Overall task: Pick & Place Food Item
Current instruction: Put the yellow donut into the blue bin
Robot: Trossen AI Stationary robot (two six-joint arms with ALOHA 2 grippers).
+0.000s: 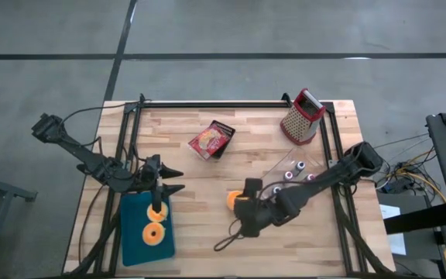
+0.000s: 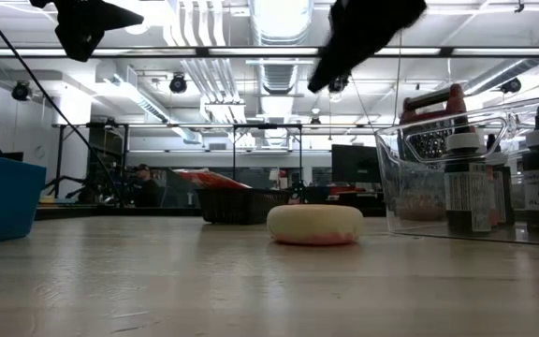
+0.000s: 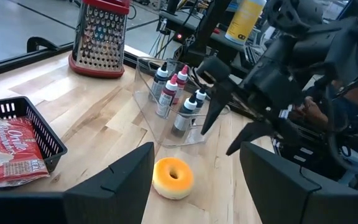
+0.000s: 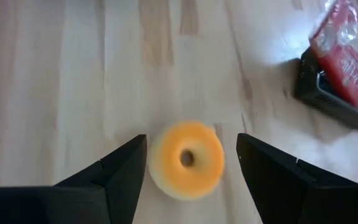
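Observation:
An orange-yellow doughnut (image 1: 234, 199) lies flat on the wooden table (image 1: 207, 248) near its middle, also seen as the doughnut (image 2: 314, 225) and the doughnut (image 4: 188, 158). My right gripper (image 4: 191, 142) hangs open above it, slanting down, its fingers clear of it; my right gripper (image 2: 324, 82) shows well above the table. At the table's left, my left gripper (image 1: 178, 180) waits open over the far end of a blue tray (image 1: 134, 240). Two more doughnuts (image 1: 156, 222) lie in that tray.
A black basket with a red snack bag (image 1: 212, 140) sits toward the far middle. A red-handled grater (image 1: 300, 118) stands at the far right. A clear box of small bottles (image 1: 296, 169) is just right of the doughnut. Bare wood lies along the near edge.

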